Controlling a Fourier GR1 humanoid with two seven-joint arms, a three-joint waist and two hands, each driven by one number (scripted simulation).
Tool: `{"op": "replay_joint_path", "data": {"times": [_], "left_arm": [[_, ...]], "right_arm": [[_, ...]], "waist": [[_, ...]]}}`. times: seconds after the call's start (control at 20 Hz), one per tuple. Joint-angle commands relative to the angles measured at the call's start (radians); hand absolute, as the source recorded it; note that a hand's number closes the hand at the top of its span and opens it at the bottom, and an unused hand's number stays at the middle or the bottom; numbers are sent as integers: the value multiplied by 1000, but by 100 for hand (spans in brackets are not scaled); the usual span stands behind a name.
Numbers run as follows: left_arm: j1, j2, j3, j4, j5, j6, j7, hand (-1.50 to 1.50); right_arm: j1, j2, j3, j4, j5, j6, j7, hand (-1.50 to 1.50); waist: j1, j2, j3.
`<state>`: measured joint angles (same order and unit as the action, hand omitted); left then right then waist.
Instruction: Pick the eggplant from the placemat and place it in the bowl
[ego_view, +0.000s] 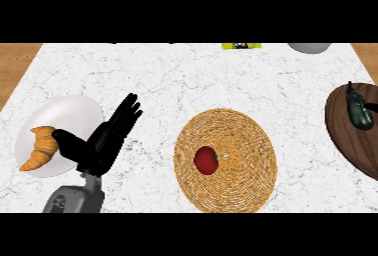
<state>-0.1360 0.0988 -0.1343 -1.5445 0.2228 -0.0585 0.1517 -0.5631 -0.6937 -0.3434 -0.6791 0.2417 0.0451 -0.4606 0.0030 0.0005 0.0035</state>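
Left hand (100, 145) sits low on the left, fingers straight and spread, holding nothing, with its thumb just beside the croissant (40, 147). It looks parked there, because the job is on the far side. The eggplant (359, 114) lies flat on the brown mat (347, 142) at the right edge, not yet lifted and well apart from that hand. Only a fingertip of the right hand is in shot, though I'd call it the natural one for this reach. A pale thing (310, 47), cut off at the top edge, is probably the bowl, but I can't tell. Counting up: one eggplant, one croissant on one plate (70, 112), one red fruit (206, 160) on one woven mat (236, 187), one brown mat, two hands showing
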Motion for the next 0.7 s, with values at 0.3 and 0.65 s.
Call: {"op": "replay_joint_path", "data": {"times": [0.3, 0.65], "left_arm": [[79, 8, 13, -34, -7, 5, -27, 0], [100, 0, 19, -52, -19, 38, -8, 0]], "right_arm": [[220, -115, -278, -107, -380, 426, -210, -150], [603, -124, -428, -241, -547, 676, -338, -150]], "waist": [[-53, -16, -5], [-93, -20, -5]]}}
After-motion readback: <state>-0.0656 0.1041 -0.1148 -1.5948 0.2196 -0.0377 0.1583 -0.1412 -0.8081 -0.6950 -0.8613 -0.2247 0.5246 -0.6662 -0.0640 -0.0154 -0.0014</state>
